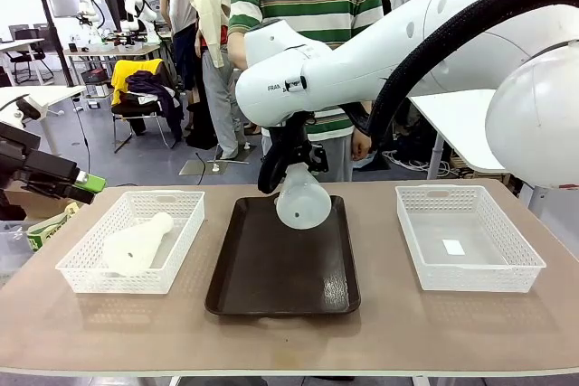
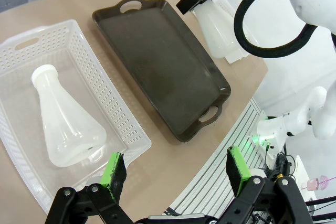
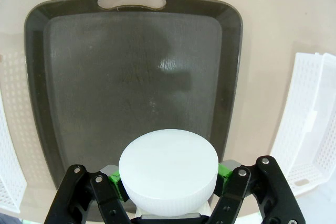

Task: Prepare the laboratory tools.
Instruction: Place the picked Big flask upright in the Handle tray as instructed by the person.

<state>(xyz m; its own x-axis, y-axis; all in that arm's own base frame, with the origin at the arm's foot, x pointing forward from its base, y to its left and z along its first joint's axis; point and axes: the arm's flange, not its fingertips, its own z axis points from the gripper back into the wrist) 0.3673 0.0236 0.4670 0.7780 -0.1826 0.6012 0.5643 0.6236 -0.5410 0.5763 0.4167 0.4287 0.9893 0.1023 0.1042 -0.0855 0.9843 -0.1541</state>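
— How do the surfaces look on your screens?

— I see the lifted flask as frosted, translucent white plastic with a matt finish. In my right wrist view its round end is smooth on top and finely ribbed at the rim. The lying flask is the same cloudy plastic.

— And the tray?

— The tray looks like dark brown plastic, and its finely grained floor has a dull sheen. The left basket and right basket are white perforated plastic, slightly shiny. The counter is smooth, matt and tan. My left fingers are matt black with a green, rubbery-looking facing.
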